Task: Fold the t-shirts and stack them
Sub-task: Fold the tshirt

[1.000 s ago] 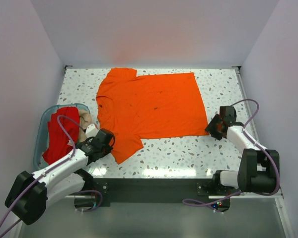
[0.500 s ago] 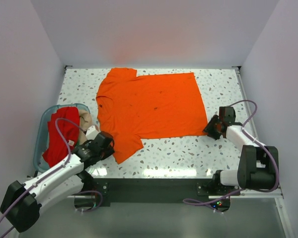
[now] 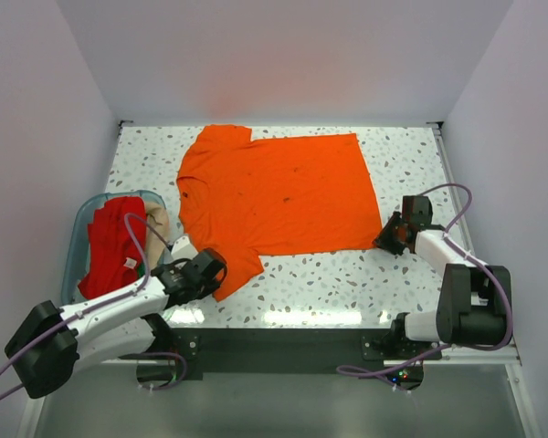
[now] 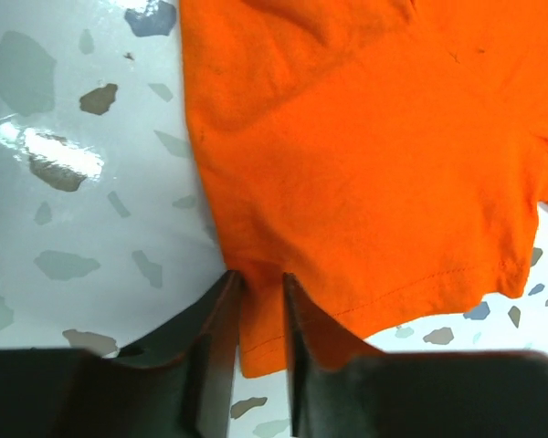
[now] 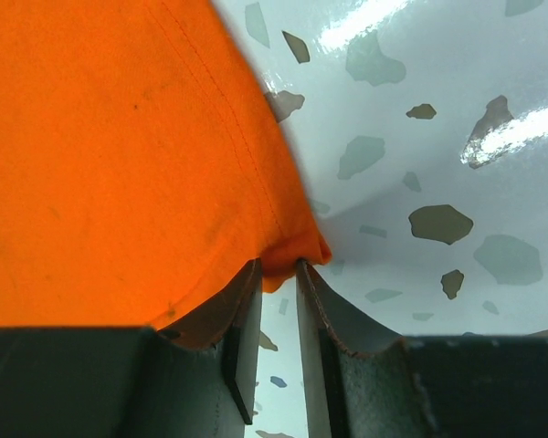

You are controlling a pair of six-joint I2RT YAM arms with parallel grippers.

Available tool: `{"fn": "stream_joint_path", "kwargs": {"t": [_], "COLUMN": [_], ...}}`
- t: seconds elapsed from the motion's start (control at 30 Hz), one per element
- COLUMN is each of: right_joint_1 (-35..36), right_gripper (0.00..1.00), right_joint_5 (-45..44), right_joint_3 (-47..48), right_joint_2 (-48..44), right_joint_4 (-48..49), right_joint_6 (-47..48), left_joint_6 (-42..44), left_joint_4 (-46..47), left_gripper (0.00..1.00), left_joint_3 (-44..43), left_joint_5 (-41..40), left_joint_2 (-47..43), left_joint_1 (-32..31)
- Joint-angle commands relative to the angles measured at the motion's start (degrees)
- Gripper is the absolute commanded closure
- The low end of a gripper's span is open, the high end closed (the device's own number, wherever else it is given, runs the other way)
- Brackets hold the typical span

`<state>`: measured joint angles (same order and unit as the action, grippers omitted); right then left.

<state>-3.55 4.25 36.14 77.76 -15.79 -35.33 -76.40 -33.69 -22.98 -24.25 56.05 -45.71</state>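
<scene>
Orange t-shirt (image 3: 279, 192) flat on table (image 3: 347, 278); left gripper (image 4: 260, 283) straddles sleeve hem, right gripper (image 5: 279, 269) hem corner, jaws narrow, clamp unconfirmed; shallow edge bites risk slipping on lift, skewing fold.

The claw (image 5: 278, 267) narrowly straddles a corner of the orange t-shirt (image 5: 100, 155).

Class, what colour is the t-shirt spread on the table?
The t-shirt is bright orange with dark specks; top view shows it best.
</scene>
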Motion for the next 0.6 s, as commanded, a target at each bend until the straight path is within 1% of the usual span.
{"fn": "stream_joint_path", "kwargs": {"t": [0.0,0.03,0.1,0.13,0.17,0.4,0.43,0.57], "right_joint_1": [-0.14,-0.14,-0.14,-0.14,-0.05,-0.40,-0.49,-1.19], "right_gripper": [0.75,0.76,0.80,0.82,0.83,0.99,1.00,1.00], "right_joint_5": [0.32,0.32,0.23,0.14,0.14,-1.00,-1.00,-1.44], "right_joint_3": [1.04,1.12,1.30,1.39,1.39,0.60,0.51,-0.02], "right_joint_2": [0.64,0.64,0.82,0.91,0.73,-1.20,-1.90,-4.54], "right_joint_4": [1.73,1.64,1.47,1.38,1.29,-0.64,-0.90,-2.66], "right_joint_6": [-0.18,-0.18,-0.09,-0.18,0.00,0.61,0.79,1.40], "left_joint_6": [-0.86,-0.25,0.37,0.64,0.73,1.08,1.08,0.82], "left_joint_4": [2.14,2.49,3.11,2.85,1.89,-3.39,-4.44,-7.17], "left_gripper": [0.73,0.81,0.88,0.97,0.99,1.00,1.00,1.00], "left_joint_3": [-0.31,-0.31,-0.92,-1.18,-1.62,-3.91,-4.00,-4.44], "left_joint_5": [-1.41,-1.59,-1.76,-2.11,-2.29,-3.44,-3.26,-2.56], "left_joint_2": [1.95,2.04,2.04,1.78,1.43,-5.51,-6.99,-9.99], "left_joint_1": [-0.52,-0.52,-0.52,-0.52,-0.52,-0.60,-0.52,-0.52]}}
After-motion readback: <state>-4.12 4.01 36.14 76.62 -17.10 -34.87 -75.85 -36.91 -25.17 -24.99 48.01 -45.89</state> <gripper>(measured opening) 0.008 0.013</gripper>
